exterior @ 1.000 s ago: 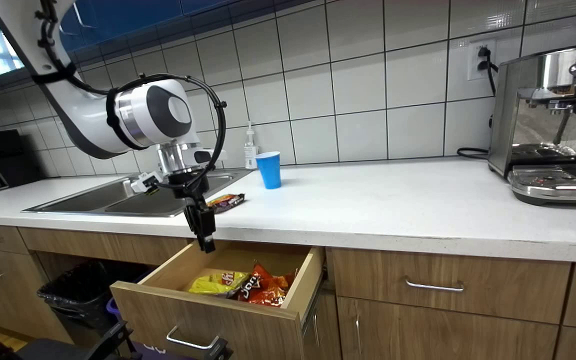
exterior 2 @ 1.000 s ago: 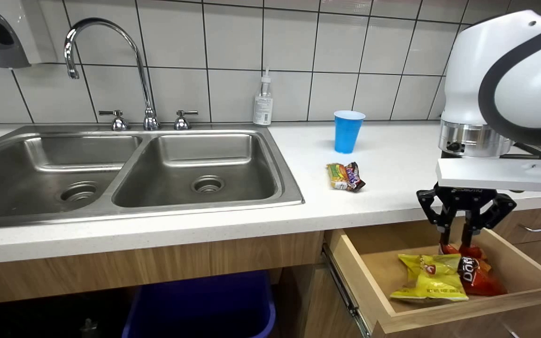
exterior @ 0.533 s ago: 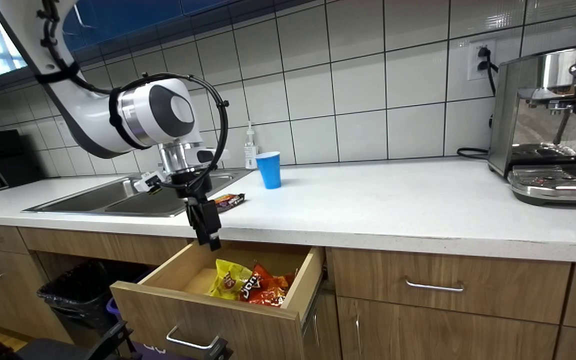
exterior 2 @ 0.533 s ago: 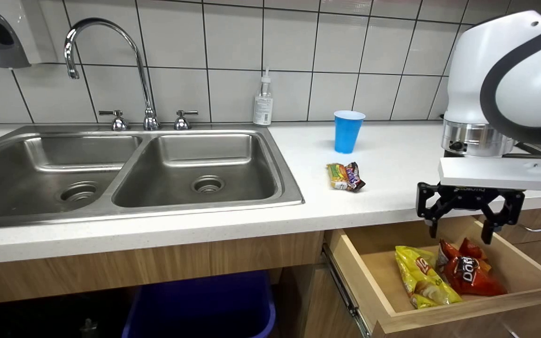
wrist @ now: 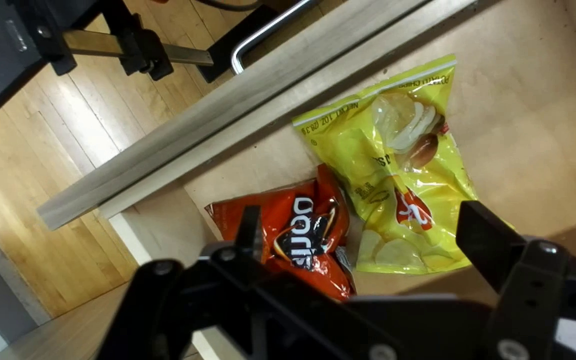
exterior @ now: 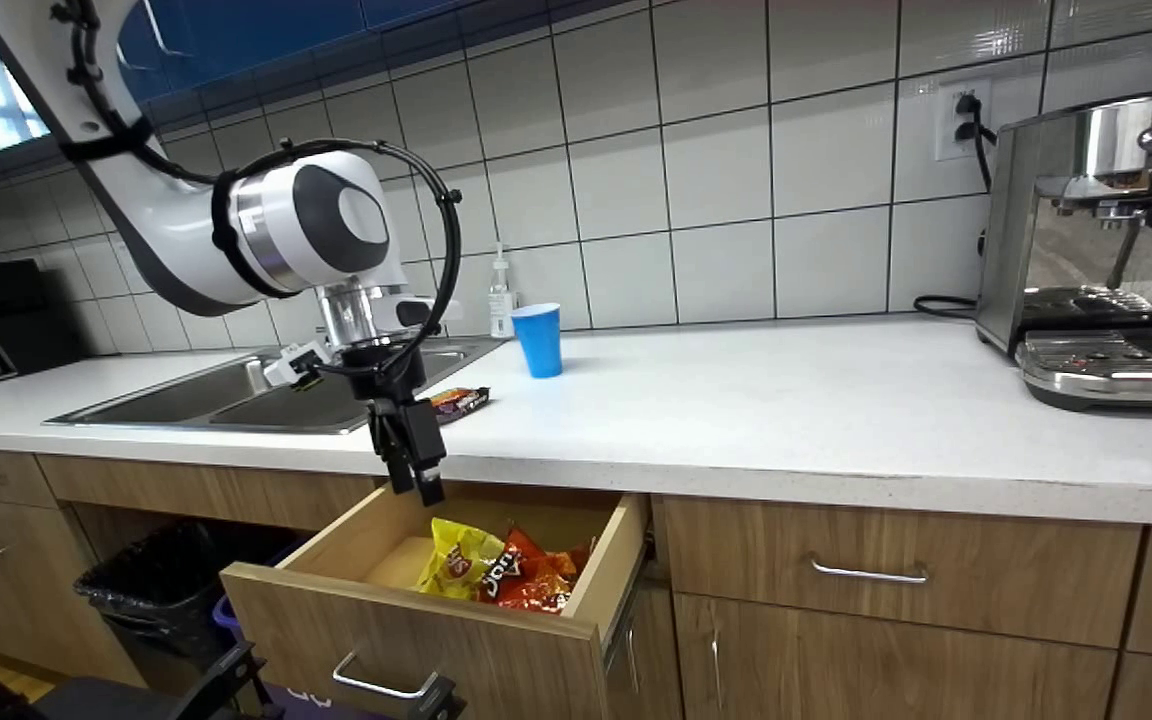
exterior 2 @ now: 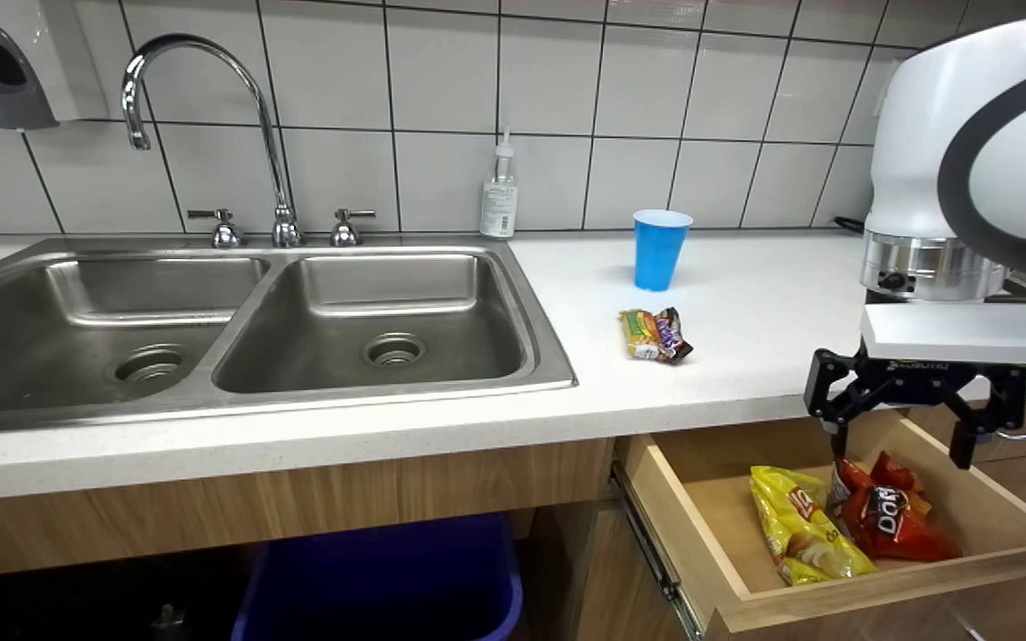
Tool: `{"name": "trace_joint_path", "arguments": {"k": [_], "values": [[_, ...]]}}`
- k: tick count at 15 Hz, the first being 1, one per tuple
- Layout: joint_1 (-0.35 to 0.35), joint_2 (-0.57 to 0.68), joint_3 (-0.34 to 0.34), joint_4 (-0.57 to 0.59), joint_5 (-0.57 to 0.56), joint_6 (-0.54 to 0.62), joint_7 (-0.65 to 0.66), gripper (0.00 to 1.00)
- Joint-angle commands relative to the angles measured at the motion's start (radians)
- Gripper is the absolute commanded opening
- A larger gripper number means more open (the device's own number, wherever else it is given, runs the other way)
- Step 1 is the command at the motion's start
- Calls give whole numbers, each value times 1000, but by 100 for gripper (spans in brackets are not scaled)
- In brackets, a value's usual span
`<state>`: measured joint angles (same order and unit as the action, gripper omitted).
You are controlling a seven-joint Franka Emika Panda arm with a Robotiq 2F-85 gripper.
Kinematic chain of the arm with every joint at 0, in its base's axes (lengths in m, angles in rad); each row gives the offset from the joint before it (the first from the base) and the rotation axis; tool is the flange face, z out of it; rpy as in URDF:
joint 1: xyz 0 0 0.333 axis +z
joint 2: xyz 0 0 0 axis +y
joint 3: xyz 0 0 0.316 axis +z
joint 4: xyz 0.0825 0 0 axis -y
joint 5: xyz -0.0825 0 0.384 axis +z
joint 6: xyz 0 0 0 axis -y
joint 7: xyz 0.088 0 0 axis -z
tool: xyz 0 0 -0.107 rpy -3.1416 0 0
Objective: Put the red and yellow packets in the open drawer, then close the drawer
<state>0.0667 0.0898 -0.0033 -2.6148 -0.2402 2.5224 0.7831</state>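
With the gripper empty and its jaws wide apart over the pulled-out drawer, better to rise before any closing push, for fear of snagging the red packet or the yellow packet, lying together inside, by moving sideways too low.

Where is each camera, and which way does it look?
In an exterior view: from in front of the counter, facing the tiled wall and silver coffee machine; arm and gripper show.
In an exterior view: from in front of the sink, facing the wall; the arm's end and gripper show at right.
Wrist view: on the arm's end, looking down into the drawer at the red packet and yellow packet; gripper shows along the bottom.
Both exterior views share the blue cup and drawer.
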Motion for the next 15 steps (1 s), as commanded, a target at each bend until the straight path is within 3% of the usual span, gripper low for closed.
{"name": "trace_joint_path", "arguments": {"k": [1,8,15], "values": [[-13,-68,-7,-42,18,-60,-90,100],[-31,-112,-21,-89,-3,-125,-206,100],[-52,-114,-28,-127,-16,-125,-240,100]]}}
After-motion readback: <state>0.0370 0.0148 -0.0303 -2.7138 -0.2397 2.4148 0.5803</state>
